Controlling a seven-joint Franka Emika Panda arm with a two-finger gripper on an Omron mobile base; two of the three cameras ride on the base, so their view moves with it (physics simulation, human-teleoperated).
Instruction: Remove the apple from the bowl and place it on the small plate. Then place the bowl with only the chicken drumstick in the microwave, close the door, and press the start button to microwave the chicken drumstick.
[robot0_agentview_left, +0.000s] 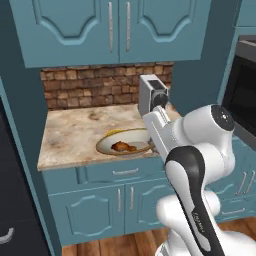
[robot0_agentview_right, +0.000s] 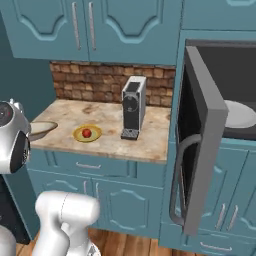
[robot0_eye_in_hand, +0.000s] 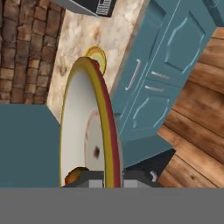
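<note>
The bowl (robot0_agentview_left: 131, 137), cream with an olive-gold rim, is held up off the counter by my gripper with the chicken drumstick (robot0_agentview_left: 123, 146) inside it. In the hand view the bowl (robot0_eye_in_hand: 81, 131) is seen edge-on, and my gripper (robot0_eye_in_hand: 113, 178) is shut on its rim, with the drumstick (robot0_eye_in_hand: 76, 175) just beside the fingers. The apple (robot0_agentview_right: 86, 133) lies on the small plate (robot0_agentview_right: 95, 136), on the counter. The microwave (robot0_agentview_right: 220, 70) stands open, its door (robot0_agentview_right: 202, 150) swung out toward me.
A grey coffee machine (robot0_agentview_right: 133, 106) stands on the counter between the small plate and the microwave. A flat white disc (robot0_agentview_right: 241, 114) lies in the microwave cavity. My own arm (robot0_agentview_left: 192, 165) blocks the counter's right part in the left base view. Teal cabinets hang above and below.
</note>
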